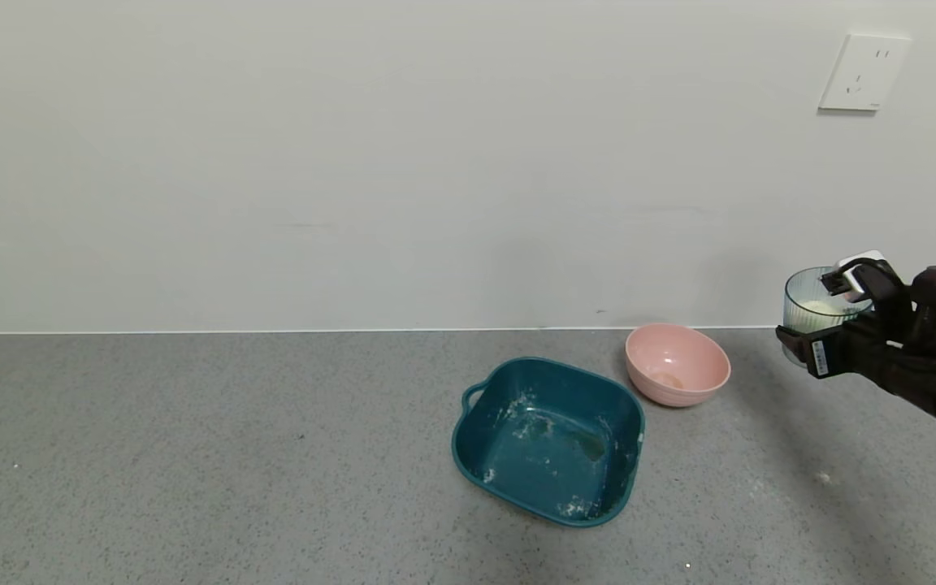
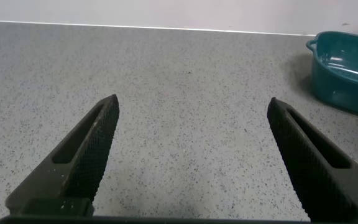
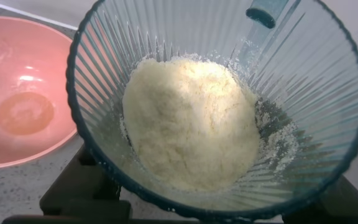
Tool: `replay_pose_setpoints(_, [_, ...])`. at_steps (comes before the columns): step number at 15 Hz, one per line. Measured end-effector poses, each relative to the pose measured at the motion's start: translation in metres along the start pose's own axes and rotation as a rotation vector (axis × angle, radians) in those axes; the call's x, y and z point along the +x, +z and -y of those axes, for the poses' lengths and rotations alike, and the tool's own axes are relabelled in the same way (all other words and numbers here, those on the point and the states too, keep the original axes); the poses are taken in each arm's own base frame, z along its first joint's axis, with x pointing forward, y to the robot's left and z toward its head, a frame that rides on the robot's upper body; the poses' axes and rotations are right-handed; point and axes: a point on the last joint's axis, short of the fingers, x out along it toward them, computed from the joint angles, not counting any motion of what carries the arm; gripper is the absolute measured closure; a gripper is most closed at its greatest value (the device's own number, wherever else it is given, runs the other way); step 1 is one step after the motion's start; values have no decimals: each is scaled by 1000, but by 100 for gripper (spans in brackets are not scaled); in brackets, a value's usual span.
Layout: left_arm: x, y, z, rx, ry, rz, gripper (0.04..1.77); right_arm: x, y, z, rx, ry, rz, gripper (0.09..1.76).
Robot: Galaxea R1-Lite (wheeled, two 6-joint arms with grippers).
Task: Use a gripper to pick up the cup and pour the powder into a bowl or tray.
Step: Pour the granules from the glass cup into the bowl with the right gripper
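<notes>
Cup [image 1: 817, 313] is up off the table [image 1: 192, 455], clamped in the right gripper [image 1: 829, 325] at the far right, just right of the pink bowl [image 1: 677, 364]. It stands near upright, mouth up, axis vertical, powder [image 3: 191, 121] heaped inside. Carry step, I'd say; next it needs swinging left over the bowl, then tipping. Left gripper [image 2: 191, 155] is held well above the table at the left, fingers apart.

Ribbed teal cup [image 1: 811, 313] upright, aloft, holding white powder [image 3: 188, 121], right of pink bowl [image 1: 677, 363]
</notes>
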Motion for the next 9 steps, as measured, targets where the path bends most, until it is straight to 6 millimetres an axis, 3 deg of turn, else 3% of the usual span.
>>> replay_pose_setpoints(9, [0,0,0,0,0,0,9,21,17,-7,-176,-8,-42,51])
